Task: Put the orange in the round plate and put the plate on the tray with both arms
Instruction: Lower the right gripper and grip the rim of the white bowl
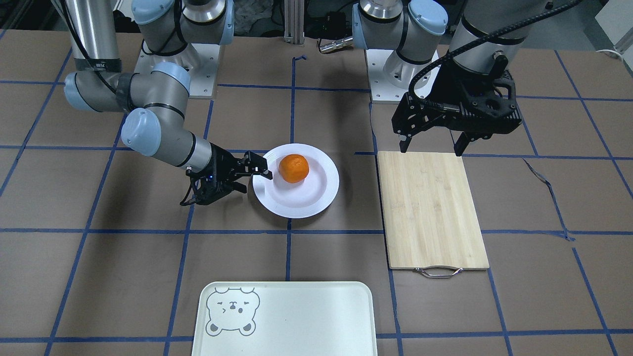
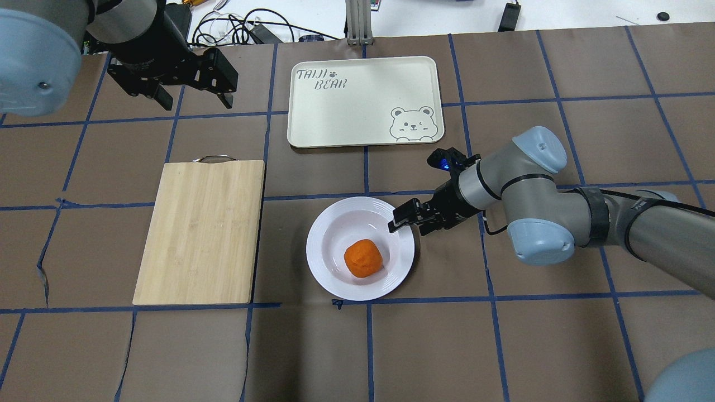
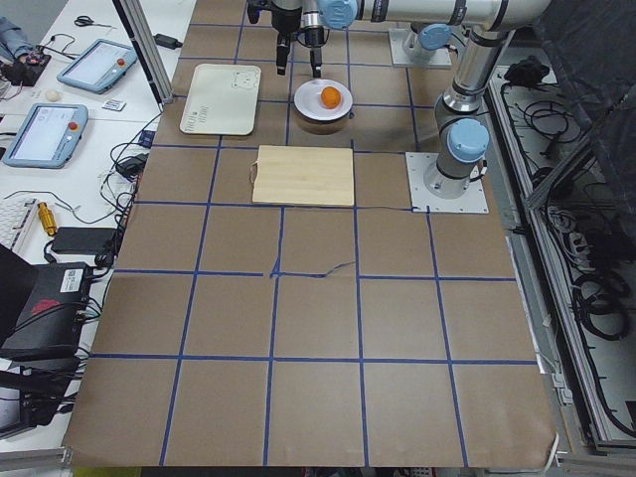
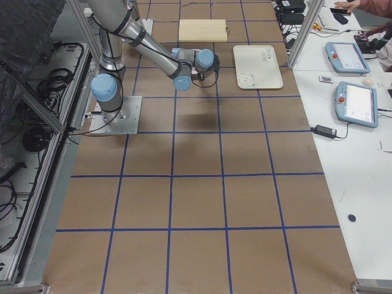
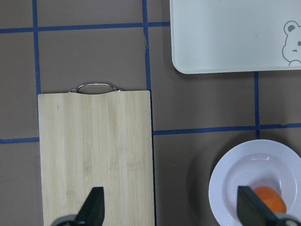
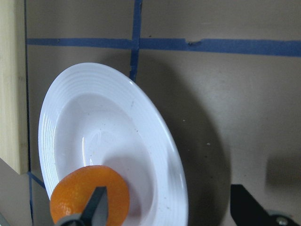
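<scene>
The orange (image 1: 293, 168) (image 2: 363, 258) lies in the sunken centre of the round white plate (image 1: 316, 198) (image 2: 329, 268), which rests on the brown table. My right gripper (image 1: 254, 181) (image 2: 405, 223) is low and open at the plate's edge. In the right wrist view (image 6: 171, 207) the rim (image 6: 141, 122) lies between its fingers, untouched. My left gripper (image 1: 431, 148) (image 2: 196, 103) hangs open and empty above the table near the cutting board's end. The cream tray (image 1: 306, 316) (image 2: 357, 111) with a bear drawing sits empty close to the plate.
A bamboo cutting board (image 1: 430, 207) (image 2: 201, 229) with a metal handle lies beside the plate, under my left arm's side. Blue tape lines cross the brown table cover. Cables and tablets lie beyond the table's edge.
</scene>
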Available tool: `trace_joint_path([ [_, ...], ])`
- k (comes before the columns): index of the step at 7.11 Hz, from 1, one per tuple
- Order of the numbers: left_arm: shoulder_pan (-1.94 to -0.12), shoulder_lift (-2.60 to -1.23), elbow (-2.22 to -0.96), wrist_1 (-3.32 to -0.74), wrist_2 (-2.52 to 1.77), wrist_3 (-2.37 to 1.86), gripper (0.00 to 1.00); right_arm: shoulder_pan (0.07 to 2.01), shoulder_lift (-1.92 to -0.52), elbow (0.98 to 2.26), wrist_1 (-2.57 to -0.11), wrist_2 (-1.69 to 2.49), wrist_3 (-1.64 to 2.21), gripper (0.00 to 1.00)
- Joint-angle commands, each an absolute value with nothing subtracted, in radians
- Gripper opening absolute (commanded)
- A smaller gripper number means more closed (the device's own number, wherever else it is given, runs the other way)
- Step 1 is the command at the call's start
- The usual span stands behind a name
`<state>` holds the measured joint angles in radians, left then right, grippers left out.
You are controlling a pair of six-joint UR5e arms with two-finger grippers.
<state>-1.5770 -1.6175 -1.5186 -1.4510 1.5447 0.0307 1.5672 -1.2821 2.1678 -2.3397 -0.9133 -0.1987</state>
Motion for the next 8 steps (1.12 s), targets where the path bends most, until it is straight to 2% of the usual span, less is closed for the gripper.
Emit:
trace_joint_path([
  [1, -1.577, -1.615, -1.519, -1.451, 1.545, 0.031, 1.0, 1.583, -1.247, 2.168, -2.344, -0.913, -0.193, 0.92],
  [5, -1.577, -1.614, -1.519, -1.454, 1.546, 0.031, 1.0, 1.583, -1.241, 2.166, -2.362, -0.914, -0.192, 0.73],
  [6, -1.577, -1.614, -1.517, -1.454, 1.545, 0.031, 1.0, 1.583, -1.239, 2.166, -2.387, -0.925, -0.193, 0.4],
  [8, -1.577, -1.614, -1.519, -1.454, 1.546, 0.031, 1.0, 1.583, -1.239, 2.164, -2.387, -0.925, -0.196, 0.0],
])
